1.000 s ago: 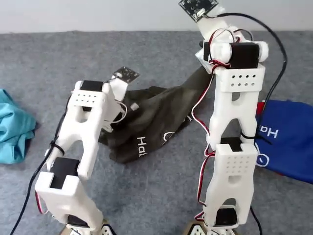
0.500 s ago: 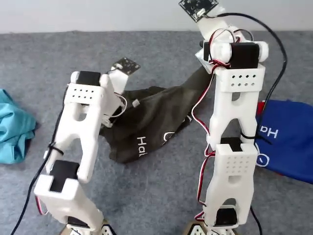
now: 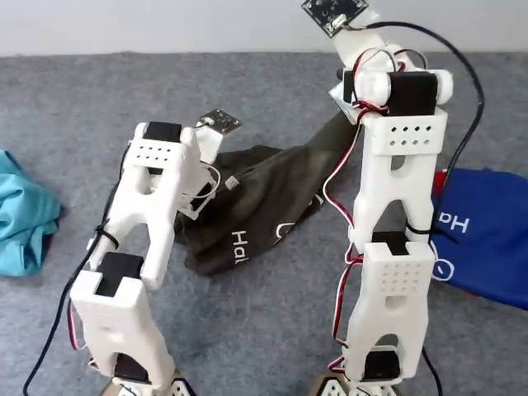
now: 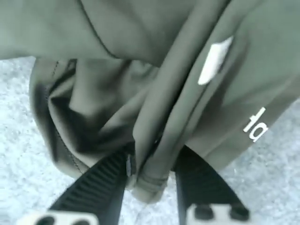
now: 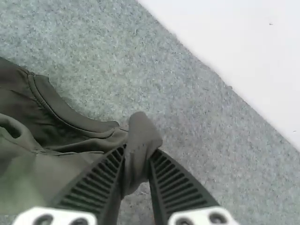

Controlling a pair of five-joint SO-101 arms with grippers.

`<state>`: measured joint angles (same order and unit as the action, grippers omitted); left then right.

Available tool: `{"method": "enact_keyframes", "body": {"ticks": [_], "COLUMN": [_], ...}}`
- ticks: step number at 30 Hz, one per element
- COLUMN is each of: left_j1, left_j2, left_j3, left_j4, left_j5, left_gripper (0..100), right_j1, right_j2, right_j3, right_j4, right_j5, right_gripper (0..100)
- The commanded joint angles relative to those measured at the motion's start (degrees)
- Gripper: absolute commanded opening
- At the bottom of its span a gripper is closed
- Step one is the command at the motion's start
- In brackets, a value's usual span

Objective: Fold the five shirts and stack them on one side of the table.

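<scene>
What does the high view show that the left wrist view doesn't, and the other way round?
The high view adds the teal shirt and the blue shirt, at opposite edges of the grey table. The left wrist view adds the left gripper part open around a fold of the dark shirt. Both show the dark shirt, its white lettering and the grey table.

Cloth: dark shirt point(image 3: 264, 206), soft, matt, creased, w/ smooth white print. Cover: desk point(image 3: 247, 91), grey, rough, felt-like, matt. Plastic: left end effector point(image 4: 152, 161) & right end effector point(image 5: 137, 157) black, ribbed; left arm point(image 3: 153, 206) & right arm point(image 3: 396, 206) white, smooth.
</scene>
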<state>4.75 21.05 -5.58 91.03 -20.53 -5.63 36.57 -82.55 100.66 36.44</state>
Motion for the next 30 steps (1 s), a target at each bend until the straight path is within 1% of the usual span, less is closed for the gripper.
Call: {"method": "enact_keyframes", "body": {"ticks": [1, 4, 8, 12, 14, 19, 23, 30], "left_j1": [0.26, 0.44, 0.44, 0.44, 0.35, 0.26, -0.62, -2.02], "left_j2": [-2.29, -2.46, -2.73, -2.73, -2.9, -9.05, -14.77, -23.3], "left_j3": [-2.15, -1.98, -3.3, -8.92, -12.18, -13.49, -13.32, -13.41], "left_j4": [0.62, 0.88, 3.78, 8.79, 9.58, 9.49, 9.49, 9.49], "left_j5": [-0.62, -0.79, -0.7, -0.7, -0.44, -0.44, 1.67, 1.58], "left_gripper": [8, 1, 2, 1, 1, 1, 1, 2], "right_j1": [-0.48, -0.48, -0.57, -0.57, -0.57, -0.48, -0.31, -0.48], "right_j2": [0.66, 1.54, 1.63, 1.89, 1.89, 1.19, -0.48, -4.7], "right_j3": [0.09, -0.18, -0.35, -0.35, -0.35, -1.23, -3.34, -3.6], "right_j4": [2.24, 2.24, 2.24, 2.24, 2.24, 2.24, 2.24, 2.24], "right_j5": [-0.62, -0.62, -0.7, -0.7, -0.7, -0.7, -0.35, -0.35], "right_gripper": [0.9, 0.9, 0.9, 0.9, 0.9, 0.9, 0.9, 0.9]}}
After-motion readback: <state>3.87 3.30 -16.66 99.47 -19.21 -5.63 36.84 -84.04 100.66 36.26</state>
